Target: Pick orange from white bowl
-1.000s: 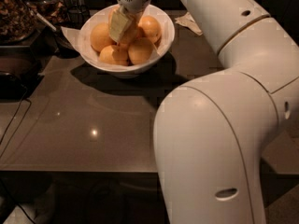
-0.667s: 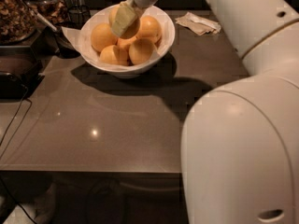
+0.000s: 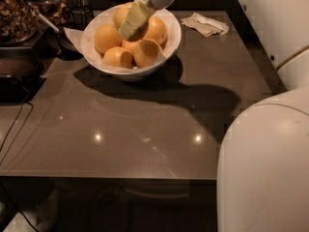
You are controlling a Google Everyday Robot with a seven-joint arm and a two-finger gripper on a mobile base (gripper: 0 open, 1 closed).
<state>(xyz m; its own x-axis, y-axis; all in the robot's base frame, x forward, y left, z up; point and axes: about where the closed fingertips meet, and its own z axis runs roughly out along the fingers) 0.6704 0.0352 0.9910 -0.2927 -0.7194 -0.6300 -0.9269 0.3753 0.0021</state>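
The white bowl (image 3: pixel 172 41) stands at the back of the dark table and holds several oranges. One orange (image 3: pixel 106 36) lies at the left, another (image 3: pixel 147 53) at the front, another (image 3: pixel 157 29) at the right. My gripper (image 3: pixel 129 27) reaches down from the top of the view towards the bowl. Its pale yellow tip hovers just above the oranges, over the middle ones, and partly hides them. No orange is lifted clear of the bowl.
A crumpled napkin (image 3: pixel 205 24) lies right of the bowl. A glass jar of snacks (image 3: pixel 17 13) and dark containers (image 3: pixel 14 76) stand at the left, with a cable (image 3: pixel 13 127) hanging over the edge. My white arm (image 3: pixel 265 163) fills the right foreground.
My arm's large white links have swung to the right, uncovering more of the table. The gripper has risen above the bowl, shifted slightly right and back.
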